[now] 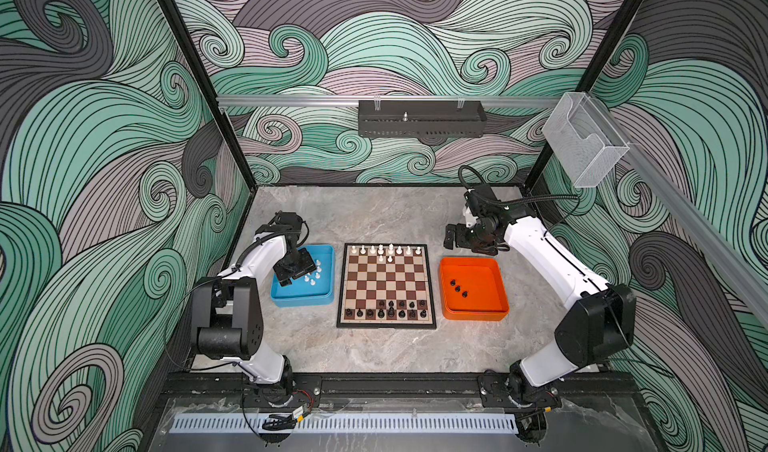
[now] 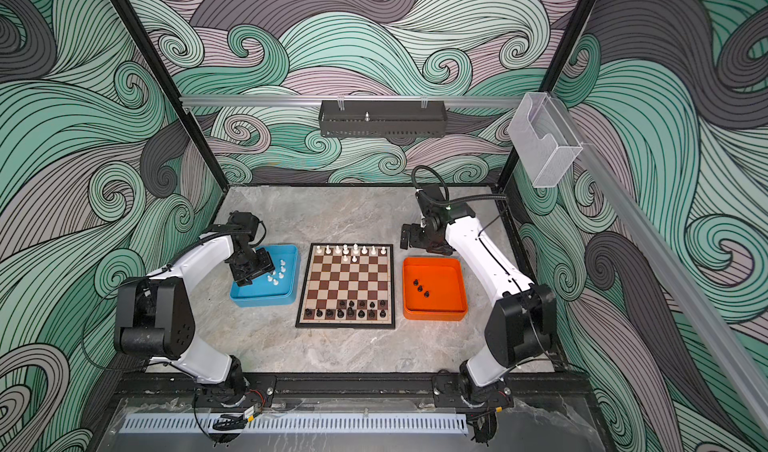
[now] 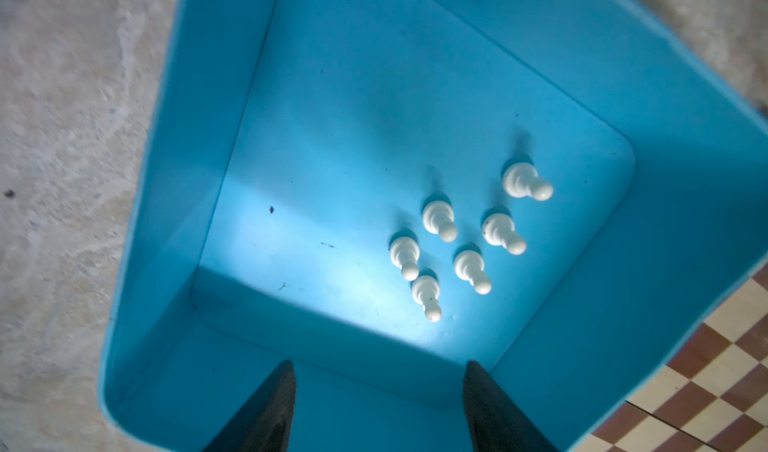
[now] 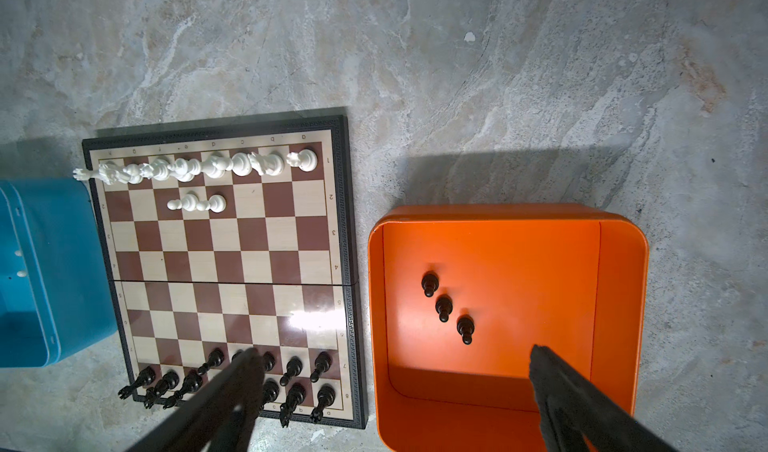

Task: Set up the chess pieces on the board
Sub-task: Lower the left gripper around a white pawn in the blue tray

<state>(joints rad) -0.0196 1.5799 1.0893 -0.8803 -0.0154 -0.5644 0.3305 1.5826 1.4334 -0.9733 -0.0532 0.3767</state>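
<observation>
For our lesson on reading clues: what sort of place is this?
Probably a robot test cell: a black frame with patterned panels encloses the table, a left arm and right arm are mounted at its front, and the board sits between a blue tray and an orange tray.

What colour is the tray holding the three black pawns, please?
The tray is orange, clearest in the right wrist view.

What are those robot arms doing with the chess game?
Two robot arms are setting up a chess board. The left fingers hang open over six white pawns in the blue tray. The right fingers, open and empty, hover near the orange tray holding three black pawns. Both back rows are filled; pawn rows are unfinished.
</observation>
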